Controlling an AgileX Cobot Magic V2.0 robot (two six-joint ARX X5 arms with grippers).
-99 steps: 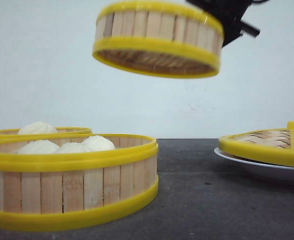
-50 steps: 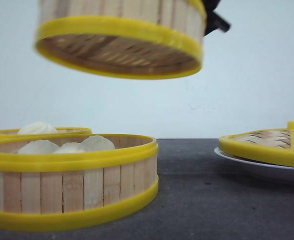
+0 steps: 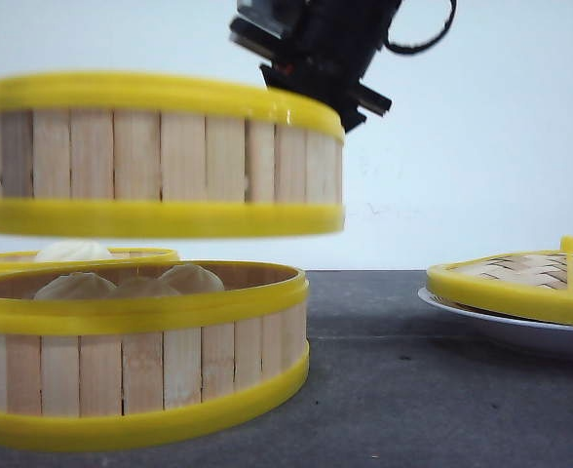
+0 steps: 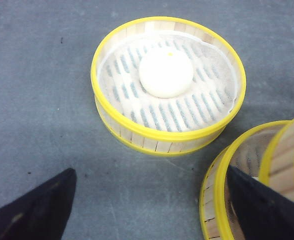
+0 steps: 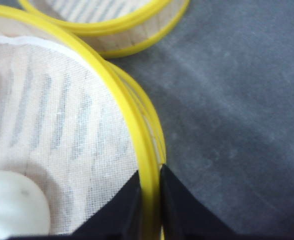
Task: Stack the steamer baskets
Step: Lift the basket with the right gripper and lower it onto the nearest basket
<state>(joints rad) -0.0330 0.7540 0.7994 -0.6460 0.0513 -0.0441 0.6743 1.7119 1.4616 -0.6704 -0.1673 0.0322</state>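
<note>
Steamer baskets are three here: the raised basket (image 3: 160,156) hangs in the air directly above the near basket (image 3: 140,356), level, with a clear gap between its lower yellow rim and the rim below. The right tool (image 5: 150,200) is clenched on the raised basket's rim, one black finger inside the wall and one outside; the right wrist view shows a white cloth liner (image 5: 52,125) and part of a white bun (image 5: 14,202) inside it. The near basket stands on the dark grey counter (image 3: 413,390) and holds several white buns (image 3: 135,285) that rise about to its top rim. Just behind it, partly hidden, stands the far basket (image 4: 168,85), which in the left wrist view carries a single round bun (image 4: 166,71) at the middle of its cloth-lined bottom. The left tool (image 4: 152,200) is released, its two dark fingers spread wide with nothing between them, hovering over the counter beside the far basket and close to the stacked pair's edge. Well apart on the right side of the counter, a woven lid (image 3: 520,278) with a yellow rim and a small knob lies tilted on a white plate (image 3: 506,327).
</note>
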